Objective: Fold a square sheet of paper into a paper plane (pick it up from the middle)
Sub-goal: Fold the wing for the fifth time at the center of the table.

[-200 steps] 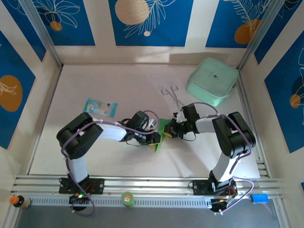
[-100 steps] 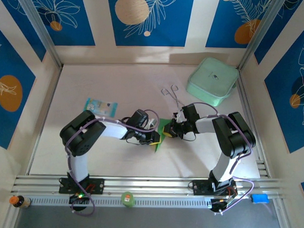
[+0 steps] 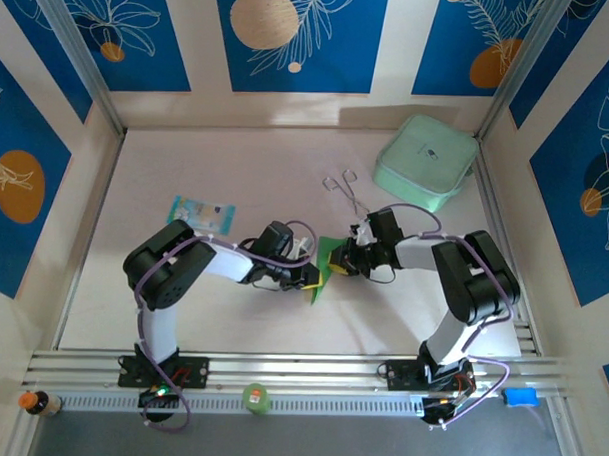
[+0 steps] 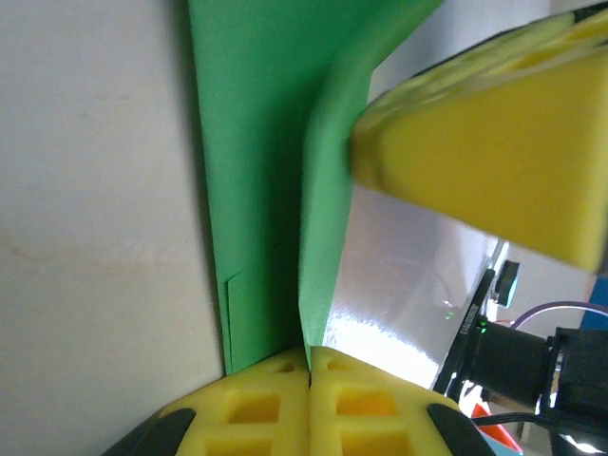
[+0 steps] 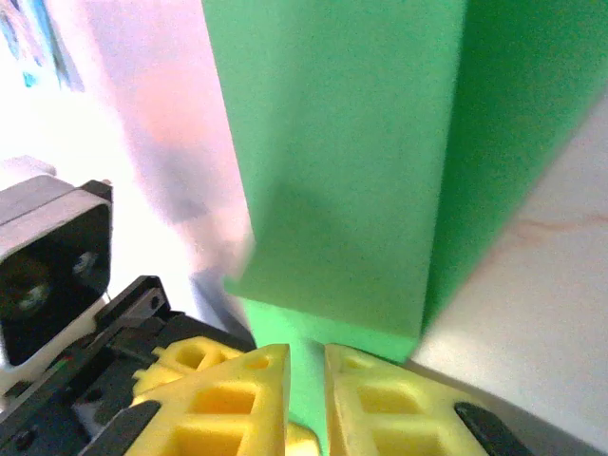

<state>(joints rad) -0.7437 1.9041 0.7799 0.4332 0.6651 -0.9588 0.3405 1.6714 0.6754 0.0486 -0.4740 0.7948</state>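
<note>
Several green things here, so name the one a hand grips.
The bright-green creased paper, pinched by left hand only; the pale mint box sits apart, far right.

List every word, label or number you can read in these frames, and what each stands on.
No text is readable.
The packet: printed, but too small to read.
The box: a small mark on the lid, too small to read.
The paper: plain, no text.
</note>
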